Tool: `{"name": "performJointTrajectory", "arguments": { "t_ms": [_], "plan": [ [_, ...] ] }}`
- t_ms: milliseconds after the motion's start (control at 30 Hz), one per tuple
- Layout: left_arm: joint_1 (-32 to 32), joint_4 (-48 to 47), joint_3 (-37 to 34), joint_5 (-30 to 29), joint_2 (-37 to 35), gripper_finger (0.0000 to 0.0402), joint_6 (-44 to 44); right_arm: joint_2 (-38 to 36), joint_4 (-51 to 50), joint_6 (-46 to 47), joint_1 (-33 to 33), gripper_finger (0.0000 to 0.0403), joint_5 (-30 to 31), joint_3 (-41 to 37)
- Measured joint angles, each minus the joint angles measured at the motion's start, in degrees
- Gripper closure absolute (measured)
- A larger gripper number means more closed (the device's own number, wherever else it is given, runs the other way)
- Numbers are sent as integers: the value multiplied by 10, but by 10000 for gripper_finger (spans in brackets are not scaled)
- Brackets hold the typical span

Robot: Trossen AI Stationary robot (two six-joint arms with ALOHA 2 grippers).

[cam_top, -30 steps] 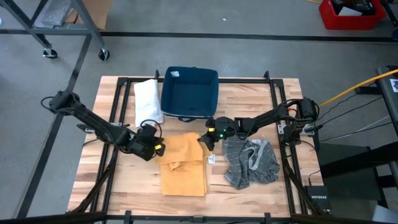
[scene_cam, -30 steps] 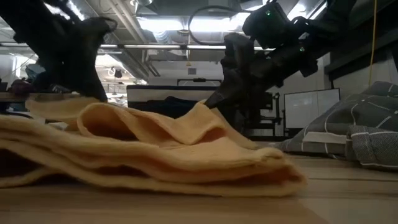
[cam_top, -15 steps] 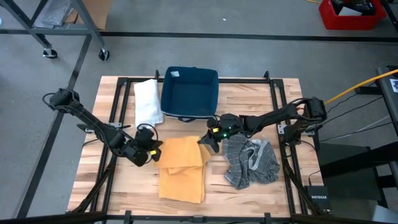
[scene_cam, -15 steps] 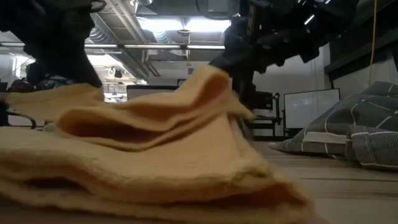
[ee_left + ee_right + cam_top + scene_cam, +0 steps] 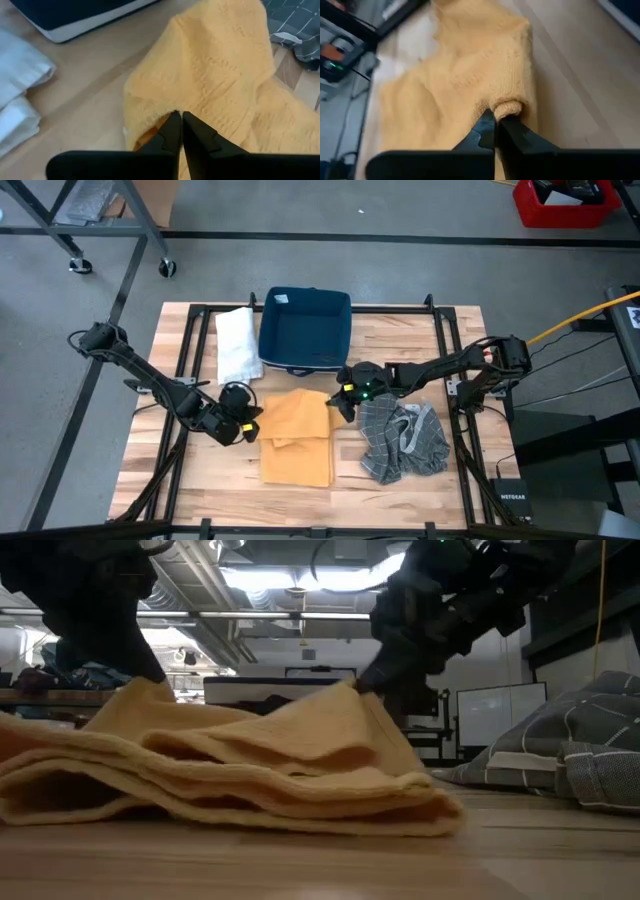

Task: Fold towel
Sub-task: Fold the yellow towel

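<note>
I see the yellow knit towel (image 5: 297, 438), soft and ribbed, lying in thick rumpled layers at the middle of the wooden bench (image 5: 400, 340). My left gripper (image 5: 177, 120) has its jaws pinched on the towel's left corner; my right gripper (image 5: 495, 121) clamps the right corner. Compared with a second ago, the raised fold has risen a little higher.

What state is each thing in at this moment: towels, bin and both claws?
Yellow towel: partly folded, two corners pinched.
Left claw: shut on the yellow towel.
Right claw: shut on the yellow towel.
Grey checked towel: crumpled, unfolded.
White towel: folded, beside the bin.
Blue bin: upright, nearly empty.
</note>
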Motion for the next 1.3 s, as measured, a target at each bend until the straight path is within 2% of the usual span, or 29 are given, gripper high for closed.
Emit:
{"name": "performJointTrajectory", "arguments": {
  "t_ms": [167,267,433,667,900,1000,1100,1300],
  "plan": [
    [0,1,0,29,4,362,-15,0,-45,-2,2,370,5,0],
    [0,3,0,51,16,349,-15,0,-48,-3,10,373,9,0],
    [1,4,0,56,48,346,-37,0,-47,-5,18,397,22,0],
    [8,1,0,56,93,345,-104,0,-48,-5,19,378,33,0],
    [33,4,0,55,128,345,-134,0,-48,-5,19,397,33,0],
    [42,6,0,51,136,356,-128,0,-48,-18,19,395,34,0],
    [41,23,0,46,135,390,-96,1,-48,-34,21,398,32,0],
    [9,77,1,44,134,399,-22,1,-45,-95,56,399,53,0]
  ]
}}
